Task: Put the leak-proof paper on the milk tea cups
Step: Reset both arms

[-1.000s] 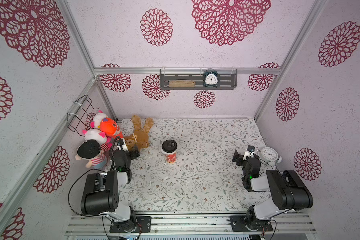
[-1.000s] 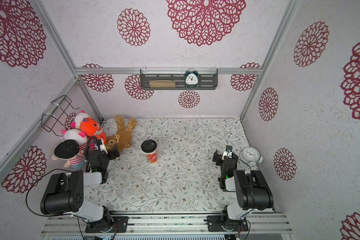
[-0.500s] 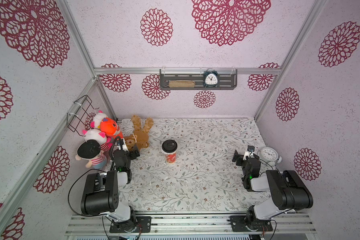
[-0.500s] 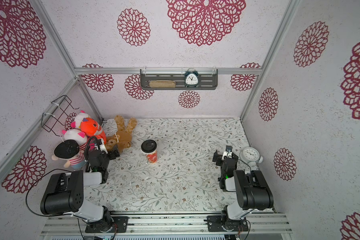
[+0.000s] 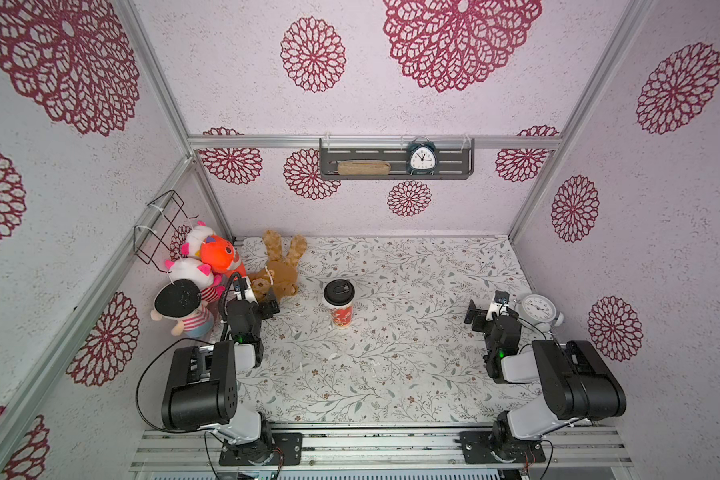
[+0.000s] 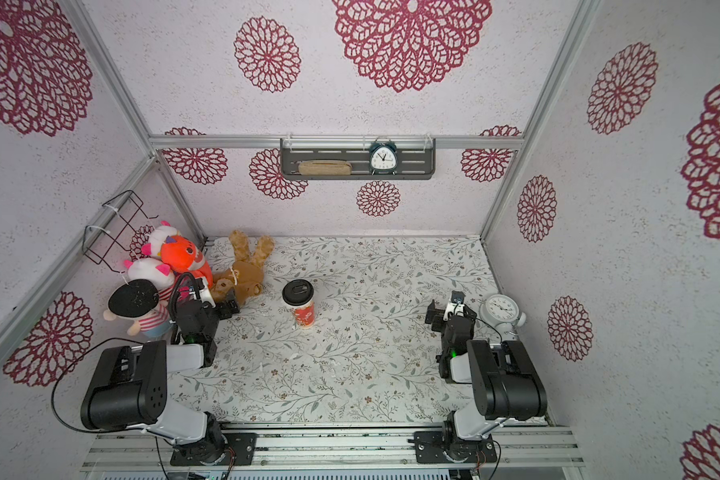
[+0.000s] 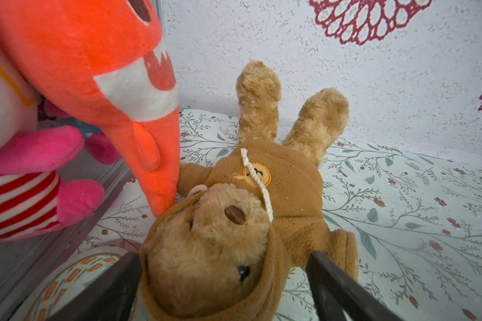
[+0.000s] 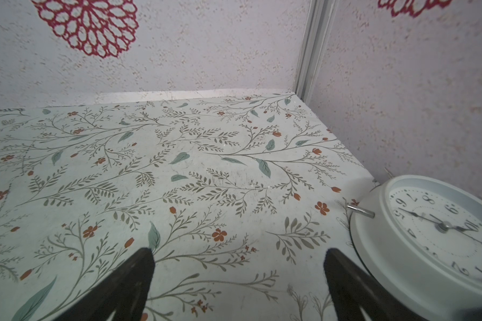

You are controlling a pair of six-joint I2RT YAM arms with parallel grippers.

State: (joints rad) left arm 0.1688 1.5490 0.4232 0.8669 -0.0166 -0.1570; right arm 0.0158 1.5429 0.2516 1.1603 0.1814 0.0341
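- The left gripper [image 7: 220,259] is spread wide and holds nothing. Its jaws stand either side of the brown bear's [image 7: 262,189] head, and contact cannot be judged.
- The right gripper [image 8: 238,253] is also spread wide and empty. It hangs over bare table [image 8: 178,166], just beside the white alarm clock [image 8: 434,230] at the frame's lower right.
- At the lower left of the left wrist view lies a pale round thing with orange print [image 7: 75,275]. Whether it is the leak-proof paper cannot be told, and no plain white sheet shows anywhere.
- The milk tea cup [image 5: 341,318] stands upright just left of centre in both top views, well apart from both grippers. A black lid [image 5: 339,292] sits on its rim.
- Judgement: the lid likely has to come off first.
  - One gripper should steady the red lower part while the other lifts the lid straight up.
  - The sheet should be pinched at its edge, kept level and centred so it overhangs the rim evenly.
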